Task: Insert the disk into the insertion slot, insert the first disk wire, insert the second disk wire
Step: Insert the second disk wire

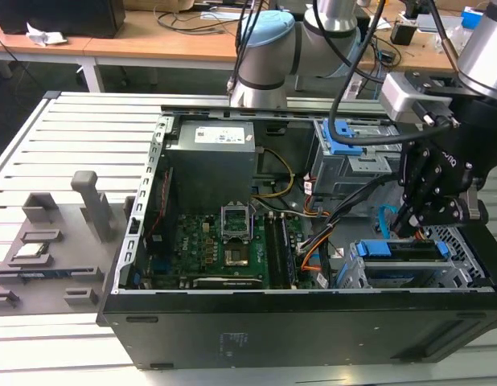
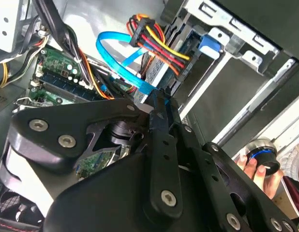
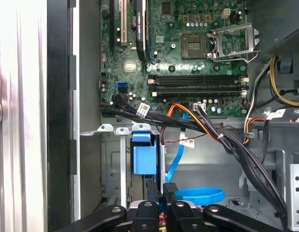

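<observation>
While its upper links rise behind an open desktop PC case (image 1: 144, 241), the single UR arm bends down at the exterior view's right, and its black gripper (image 1: 415, 215) hangs just above the low perforated insertion slot (image 1: 466, 245) at the case's near right corner. In both wrist views the fingers (image 2: 161, 113) stand close together, pinched on the plug end of the second disk wire (image 2: 121, 65), a flat blue cable curving in one loop from the fingertips toward the motherboard (image 3: 188, 53). Jaws: together, clamped on that plug.

Count: 1 arm, 1 gripper, 1 disk, 2 disk wires, 2 drive cages. The disk (image 1: 397, 256), w/ blue caddy, sits inside the insertion slot, its blue edge showing at the cage mouth. In the second wrist view the first disk wire (image 2: 156, 41), an orange, red, yellow and black strand bundle, ends in a black plug seated at the drive's rear edge, just beside the blue cable's end; whether the blue plug is seated cannot be told.

Inside the case: motherboard w/ an open CPU socket (image 3: 230, 41), a grey power supply (image 1: 212, 161) at the far end, and a taller grey cage w/ blue tabs (image 1: 349, 153) behind the slot. A person's hand (image 2: 258, 169) on a round knob shows at the edge of the second wrist view
</observation>
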Robot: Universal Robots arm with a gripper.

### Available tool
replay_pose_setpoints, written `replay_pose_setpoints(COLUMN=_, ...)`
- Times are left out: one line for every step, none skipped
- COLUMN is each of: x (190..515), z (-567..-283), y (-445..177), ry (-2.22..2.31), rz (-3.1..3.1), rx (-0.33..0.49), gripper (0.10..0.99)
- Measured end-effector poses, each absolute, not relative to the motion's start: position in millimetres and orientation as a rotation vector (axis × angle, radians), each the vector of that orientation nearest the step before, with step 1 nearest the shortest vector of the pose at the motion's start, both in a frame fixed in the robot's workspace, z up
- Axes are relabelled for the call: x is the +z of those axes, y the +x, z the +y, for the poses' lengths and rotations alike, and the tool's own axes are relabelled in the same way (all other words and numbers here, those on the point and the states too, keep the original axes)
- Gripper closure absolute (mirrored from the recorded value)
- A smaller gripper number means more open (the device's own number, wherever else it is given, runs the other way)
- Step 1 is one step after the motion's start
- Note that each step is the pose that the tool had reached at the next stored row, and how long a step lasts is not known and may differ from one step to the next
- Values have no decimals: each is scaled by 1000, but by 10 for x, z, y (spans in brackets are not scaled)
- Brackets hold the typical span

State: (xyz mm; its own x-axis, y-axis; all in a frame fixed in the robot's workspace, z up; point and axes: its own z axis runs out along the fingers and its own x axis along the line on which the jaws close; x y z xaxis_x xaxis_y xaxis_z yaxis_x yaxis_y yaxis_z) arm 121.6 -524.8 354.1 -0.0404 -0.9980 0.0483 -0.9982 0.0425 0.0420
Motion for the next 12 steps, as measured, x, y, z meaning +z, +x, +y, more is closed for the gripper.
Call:
replay_pose_setpoints(x=3532, z=-5254, y=1224, ry=2130, rz=-2221, rx=5, gripper=925)
replay_pose_setpoints(x=3522, z=-5262, y=1231, ry=2131, rz=-2221, rx=5, gripper=925)
replay_pose_setpoints(x=3501, z=-5274, y=1247, ry=2131, rz=-2221, rx=5, gripper=925)
replay_pose_setpoints(x=3495, z=-5279, y=1252, ry=2130, rz=-2221, rx=5, gripper=925)
replay_pose_setpoints(x=3490, z=-5283, y=1255, ry=2130, rz=-2221, rx=5, gripper=925)
replay_pose_setpoints(x=3483, z=-5295, y=1257, ry=2130, rz=-2221, rx=5, gripper=925)
replay_pose_setpoints(x=3477, z=-5302, y=1259, ry=2130, rz=-2221, rx=5, gripper=925)
replay_pose_setpoints(x=3474, z=-5306, y=1260, ry=2130, rz=-2221, rx=5, gripper=925)
replay_pose_setpoints(x=3467, z=-5310, y=1265, ry=2131, rz=-2221, rx=5, gripper=925)
replay_pose_setpoints(x=3452, z=-5312, y=1269, ry=2130, rz=-2221, rx=5, gripper=925)
replay_pose_setpoints(x=3441, z=-5312, y=1271, ry=2130, rz=-2221, rx=5, gripper=925)
replay_pose_setpoints(x=3422, z=-5311, y=1271, ry=2131, rz=-2221, rx=4, gripper=925)
